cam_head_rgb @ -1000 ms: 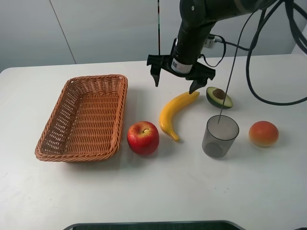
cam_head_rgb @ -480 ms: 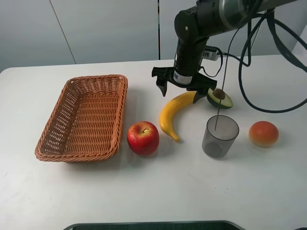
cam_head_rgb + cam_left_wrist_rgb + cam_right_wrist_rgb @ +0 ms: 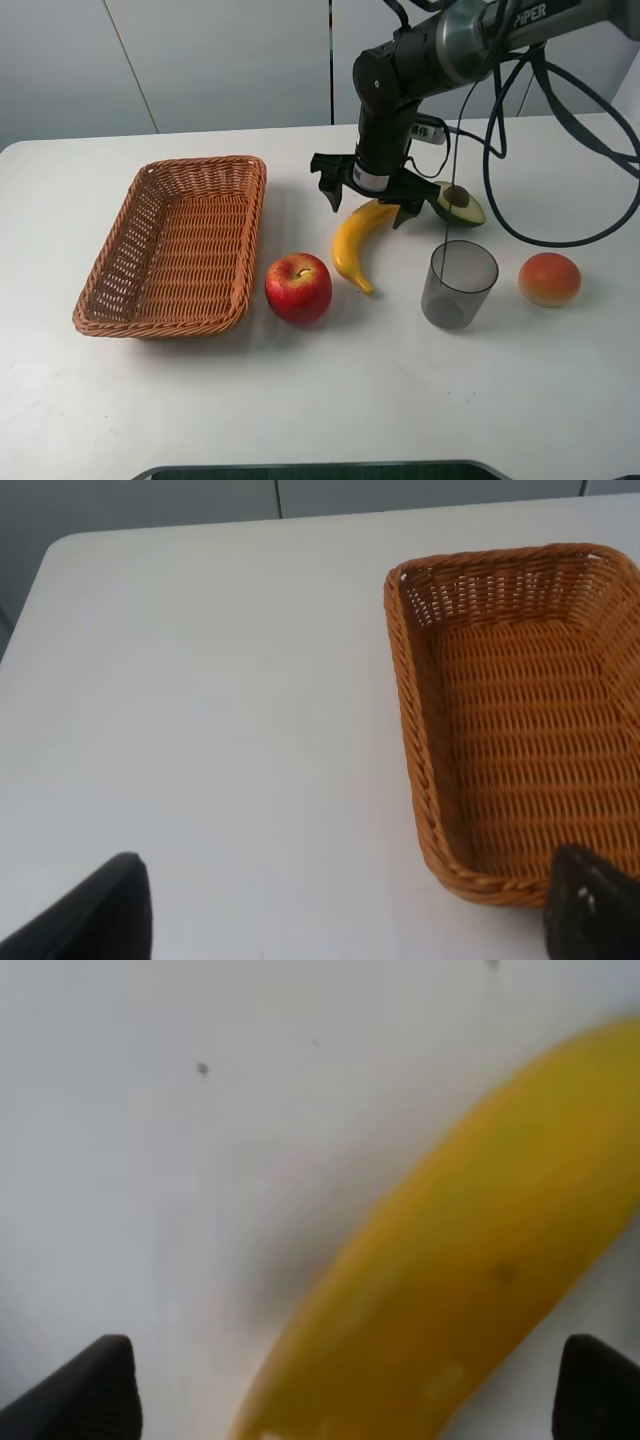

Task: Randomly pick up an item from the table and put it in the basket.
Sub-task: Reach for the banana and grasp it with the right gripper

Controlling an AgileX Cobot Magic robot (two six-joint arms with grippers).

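The yellow banana [image 3: 355, 242] lies on the white table [image 3: 320, 400] between the red apple [image 3: 298, 287] and the halved avocado [image 3: 458, 204]. My right gripper [image 3: 368, 207] is open, low over the banana's upper end, one finger on each side of it. The right wrist view shows the banana [image 3: 470, 1290] close and blurred, with both fingertips [image 3: 90, 1385] at the corners. The orange-brown wicker basket [image 3: 135, 300] stands at the left and holds nothing; it also shows in the left wrist view [image 3: 420, 770]. My left gripper [image 3: 340, 910] is open above bare table beside the basket.
A grey translucent cup [image 3: 458, 284] stands right of the banana. An orange-red fruit [image 3: 549, 279] lies further right. Black cables [image 3: 500, 190] hang from the right arm over the avocado.
My right gripper has come down and slightly left, from above the banana's upper end to straddling it. The fruit and the basket have not moved.
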